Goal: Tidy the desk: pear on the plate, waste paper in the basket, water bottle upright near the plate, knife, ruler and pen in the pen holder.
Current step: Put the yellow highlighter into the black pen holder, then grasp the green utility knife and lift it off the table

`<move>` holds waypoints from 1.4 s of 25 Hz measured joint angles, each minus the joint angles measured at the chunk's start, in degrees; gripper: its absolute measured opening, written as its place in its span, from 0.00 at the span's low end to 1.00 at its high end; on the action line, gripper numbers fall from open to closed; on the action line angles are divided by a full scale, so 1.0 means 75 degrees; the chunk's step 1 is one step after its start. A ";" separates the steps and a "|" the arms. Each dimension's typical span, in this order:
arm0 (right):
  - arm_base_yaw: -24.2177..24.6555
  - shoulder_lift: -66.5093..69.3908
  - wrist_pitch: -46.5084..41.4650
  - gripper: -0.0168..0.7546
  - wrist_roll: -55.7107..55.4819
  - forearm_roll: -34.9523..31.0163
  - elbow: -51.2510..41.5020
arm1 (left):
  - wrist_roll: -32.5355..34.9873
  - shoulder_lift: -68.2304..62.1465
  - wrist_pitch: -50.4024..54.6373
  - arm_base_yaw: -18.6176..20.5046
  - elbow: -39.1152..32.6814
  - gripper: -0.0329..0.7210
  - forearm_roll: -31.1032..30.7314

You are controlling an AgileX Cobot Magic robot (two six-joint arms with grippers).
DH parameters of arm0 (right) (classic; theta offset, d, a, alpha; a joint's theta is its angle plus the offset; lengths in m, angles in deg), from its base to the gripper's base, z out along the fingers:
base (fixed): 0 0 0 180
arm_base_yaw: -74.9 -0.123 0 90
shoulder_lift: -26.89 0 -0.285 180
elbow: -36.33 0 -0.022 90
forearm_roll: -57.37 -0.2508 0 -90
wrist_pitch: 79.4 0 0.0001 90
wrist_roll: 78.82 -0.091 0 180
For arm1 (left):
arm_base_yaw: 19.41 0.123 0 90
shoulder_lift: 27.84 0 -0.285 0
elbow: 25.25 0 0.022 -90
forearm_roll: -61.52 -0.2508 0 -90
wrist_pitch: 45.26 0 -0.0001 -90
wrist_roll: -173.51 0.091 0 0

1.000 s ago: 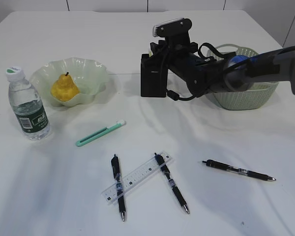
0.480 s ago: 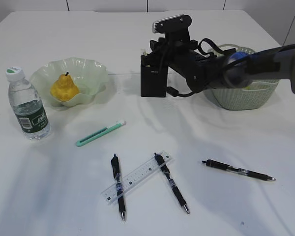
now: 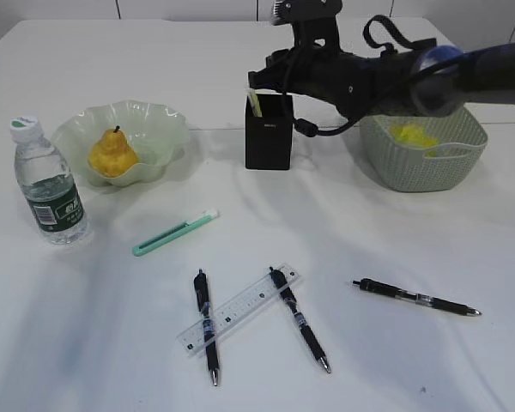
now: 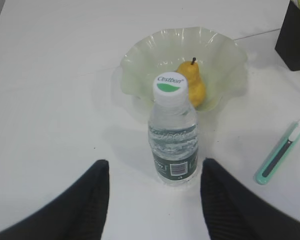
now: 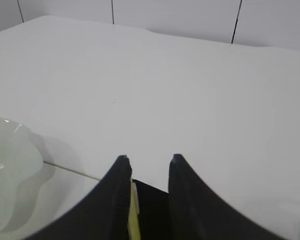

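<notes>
The pear (image 3: 112, 153) lies in the plate (image 3: 159, 129). The water bottle (image 3: 50, 184) stands upright left of the plate. The black pen holder (image 3: 269, 133) holds a slim yellow-white item (image 3: 254, 101). My right gripper (image 3: 270, 75) hovers just above the holder, open and empty (image 5: 149, 159). A green knife (image 3: 174, 233), the clear ruler (image 3: 239, 309) and three black pens (image 3: 206, 326) (image 3: 299, 318) (image 3: 416, 298) lie on the desk. The basket (image 3: 429, 163) holds yellow paper (image 3: 412, 133). My left gripper (image 4: 155, 162) is open, well short of the bottle (image 4: 173, 135).
The ruler lies across two of the pens. The left wrist view also shows the plate (image 4: 140, 55), the pear (image 4: 192, 82), the knife (image 4: 281, 152) and a corner of the pen holder (image 4: 295, 35). The right arm reaches over the basket.
My right gripper has risen a little over the pen holder. The yellow-white item now stands free in the holder, and the paper in the basket is uncovered.
</notes>
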 joint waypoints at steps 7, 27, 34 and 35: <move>0.0000 -0.0614 -0.1635 0.28 0.0000 -0.0278 0.0018 | 0.0000 0.0000 0.0000 0.0000 0.0000 0.59 0.0000; 0.0029 -0.2030 -0.5777 0.28 -0.0210 -0.0257 0.0030 | 0.0000 0.0000 0.0000 0.0000 0.0000 0.59 0.0000; 0.0297 -0.2062 -0.7317 0.28 -0.2012 0.0441 0.0030 | 0.0000 0.0000 -0.0079 0.0000 0.0000 0.59 -0.0015; 0.0316 -0.2102 -0.7524 0.28 -0.2230 0.0674 0.0030 | 0.0000 0.0000 -0.0084 0.0000 0.0000 0.59 -0.0015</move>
